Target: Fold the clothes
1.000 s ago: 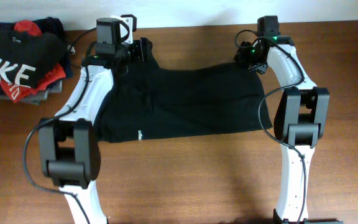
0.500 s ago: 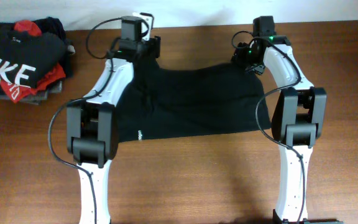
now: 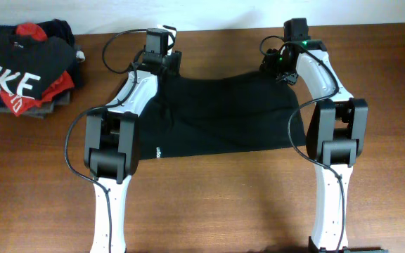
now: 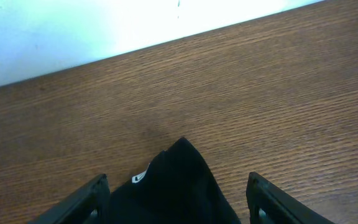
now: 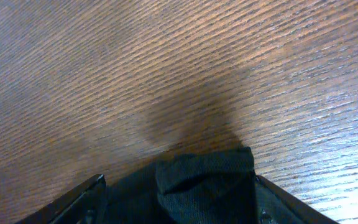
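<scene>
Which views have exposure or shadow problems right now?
Left wrist: the wall at the top is blown out white, while the wood grain stays sharp. Right wrist: a dark shadow patch lies on the table just beyond the T-shirt corner, with a bluish sheen at upper left. Overhead: the light is even, but the T-shirt reads as near-flat black.

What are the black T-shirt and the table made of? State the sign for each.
Black T-shirt: thin soft knit, likely cotton, matte; it creases and shows fine weave up close. Table: wood or wood-look laminate, semi-gloss; straight grain, faint glare.
</scene>
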`<state>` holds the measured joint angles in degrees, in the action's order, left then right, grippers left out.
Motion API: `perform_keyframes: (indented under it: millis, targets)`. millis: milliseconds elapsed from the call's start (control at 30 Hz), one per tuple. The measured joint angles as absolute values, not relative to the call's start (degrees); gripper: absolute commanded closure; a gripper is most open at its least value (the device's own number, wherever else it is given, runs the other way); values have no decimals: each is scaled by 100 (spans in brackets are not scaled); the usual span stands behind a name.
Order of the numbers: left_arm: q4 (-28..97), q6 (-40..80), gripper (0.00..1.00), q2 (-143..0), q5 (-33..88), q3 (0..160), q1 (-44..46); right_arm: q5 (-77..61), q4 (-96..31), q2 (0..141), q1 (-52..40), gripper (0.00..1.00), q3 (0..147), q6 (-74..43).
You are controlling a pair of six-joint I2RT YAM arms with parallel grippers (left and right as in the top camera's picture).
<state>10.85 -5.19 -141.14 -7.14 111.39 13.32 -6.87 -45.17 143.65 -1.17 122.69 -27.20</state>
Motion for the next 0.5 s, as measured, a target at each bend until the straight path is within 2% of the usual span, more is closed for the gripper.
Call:
perform_keyframes:
  millis: [500]
  targets:
    - [982,-604,33,-14256,-779,11139,1337,-687,-4539,14365,-119,24,12276,-2718]
